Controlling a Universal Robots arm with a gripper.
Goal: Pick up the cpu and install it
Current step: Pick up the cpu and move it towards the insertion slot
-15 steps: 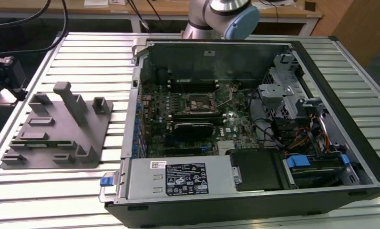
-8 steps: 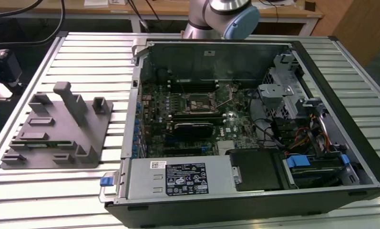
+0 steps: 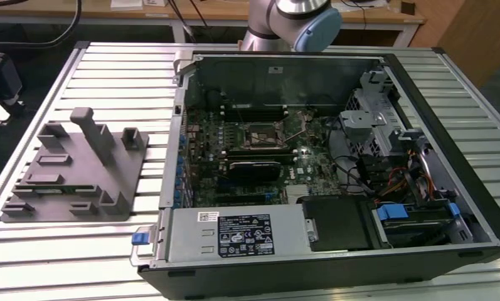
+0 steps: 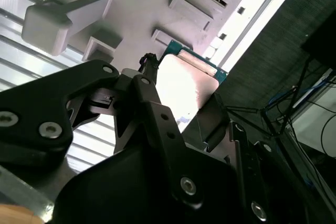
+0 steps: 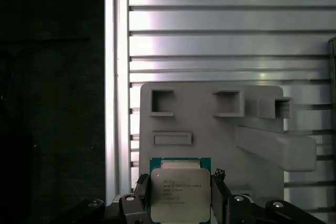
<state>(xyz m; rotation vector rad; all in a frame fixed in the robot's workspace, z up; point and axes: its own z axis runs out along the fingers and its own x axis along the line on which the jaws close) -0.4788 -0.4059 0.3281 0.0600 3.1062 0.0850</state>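
Clamping the cpu [image 5: 177,203] over the fixture tray [image 5: 210,103]

The gripper [image 5: 179,191] is closed about halfway on the cpu. In both wrist views its black fingers [image 5: 218,195] press against two opposite sides of the chip, one on each side. The cpu is flat and square, with its silvery metal top facing the first wrist view and a thin green rim showing round it. It sits over the border of the grey plastic tray, just beside a shallow rectangular recess [image 5: 172,139]. Whether its underside touches the tray or hangs clear of it, I cannot tell. Two square pockets [image 5: 161,102] and a long post [image 5: 273,148] lie further in on the tray.

The tray rests on the slatted metal table [image 3: 107,69], near the table's edge at the exterior view's left, with dark floor [image 5: 52,103] beyond that edge. An open computer case [image 3: 417,81] takes up the table's middle and reaches toward its edge at the exterior view's right, with the tray near its side. Inside the case the green motherboard [image 3: 317,163] lies flat, with a square socket [image 3: 261,136] near its middle and a black block [image 3: 254,170] just beside that. The arm [image 3: 293,22], grey with a pale blue cap, stands at the table's edge behind the case in the exterior view.
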